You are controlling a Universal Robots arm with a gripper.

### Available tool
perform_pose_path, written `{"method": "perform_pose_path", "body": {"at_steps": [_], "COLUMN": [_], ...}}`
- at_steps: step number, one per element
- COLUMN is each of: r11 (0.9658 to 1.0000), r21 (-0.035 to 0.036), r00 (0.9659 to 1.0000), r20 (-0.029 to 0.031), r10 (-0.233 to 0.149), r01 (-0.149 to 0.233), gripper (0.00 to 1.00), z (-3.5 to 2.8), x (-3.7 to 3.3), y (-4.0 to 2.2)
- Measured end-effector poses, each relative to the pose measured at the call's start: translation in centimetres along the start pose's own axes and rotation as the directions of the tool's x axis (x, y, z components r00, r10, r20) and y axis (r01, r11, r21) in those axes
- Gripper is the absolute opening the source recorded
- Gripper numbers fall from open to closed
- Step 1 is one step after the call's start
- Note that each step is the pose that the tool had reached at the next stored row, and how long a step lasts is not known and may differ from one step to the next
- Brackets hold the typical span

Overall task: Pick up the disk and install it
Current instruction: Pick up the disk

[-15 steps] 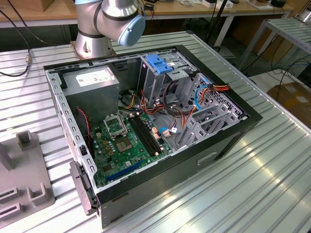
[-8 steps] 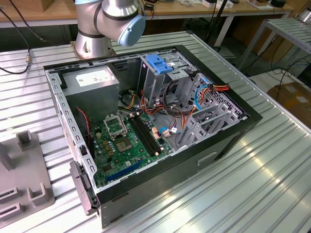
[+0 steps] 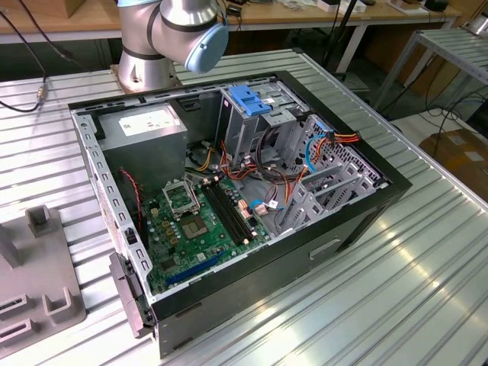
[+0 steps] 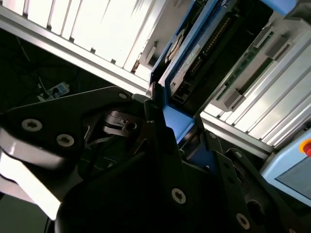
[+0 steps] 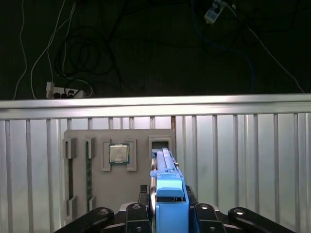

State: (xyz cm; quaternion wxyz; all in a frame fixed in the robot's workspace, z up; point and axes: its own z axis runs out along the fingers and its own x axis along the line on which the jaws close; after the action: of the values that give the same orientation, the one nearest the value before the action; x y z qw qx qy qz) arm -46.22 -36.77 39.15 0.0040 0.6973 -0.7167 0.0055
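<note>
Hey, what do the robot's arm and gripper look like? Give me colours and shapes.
The arm is silvery metal with thick cylindrical joints, and one joint carries a round light-blue cap. The gripper is matte black, built of flat angular link plates fastened with silver screw heads.

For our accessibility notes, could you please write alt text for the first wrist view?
The gripper clasps the blue-framed disk on edge. Beyond it a grey holder tray lies on a slatted metal table, with a square processor chip seated in one recess.
</note>
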Motion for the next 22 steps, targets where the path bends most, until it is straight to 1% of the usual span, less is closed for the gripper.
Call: {"method": "perform_pose_path", "body": {"at_steps": [3,5,7,10,14,15,16,17,18,20,22], "r11": [1.0000,1.0000,1.0000,1.0000,1.0000,1.0000,1.0000,1.0000,1.0000,1.0000,1.0000], "r21": [0.0001,0.0001,0.0000,-0.0001,0.0000,0.0001,0.0001,0.0000,0.0000,0.0000,0.0001], "r00": [1.0000,1.0000,1.0000,1.0000,1.0000,1.0000,1.0000,1.0000,1.0000,1.0000,1.0000], "r20": [0.0000,-0.0001,0.0000,0.0000,0.0000,0.0000,0.0000,0.0000,0.0000,0.0000,0.0000], "r10": [0.000,0.000,0.000,0.000,0.000,0.000,0.000,0.000,0.000,0.000,0.000], "r01": [0.000,0.000,0.000,0.000,0.000,0.000,0.000,0.000,0.000,0.000,0.000], "gripper": [0.36,0.36,0.36,0.36,0.36,0.36,0.36,0.36,0.36,0.36,0.36], "z": [-0.47,-1.10,-1.46,-2.29,-3.10,-4.47,-5.05,-6.86,-8.05,-8.63,-9.54], "x": [0.01,0.02,0.02,0.03,0.04,0.06,0.07,0.09,0.11,0.12,0.13], "y": [0.00,0.00,0.00,-0.01,-0.01,-0.01,-0.01,-0.02,-0.02,-0.02,-0.03]}}
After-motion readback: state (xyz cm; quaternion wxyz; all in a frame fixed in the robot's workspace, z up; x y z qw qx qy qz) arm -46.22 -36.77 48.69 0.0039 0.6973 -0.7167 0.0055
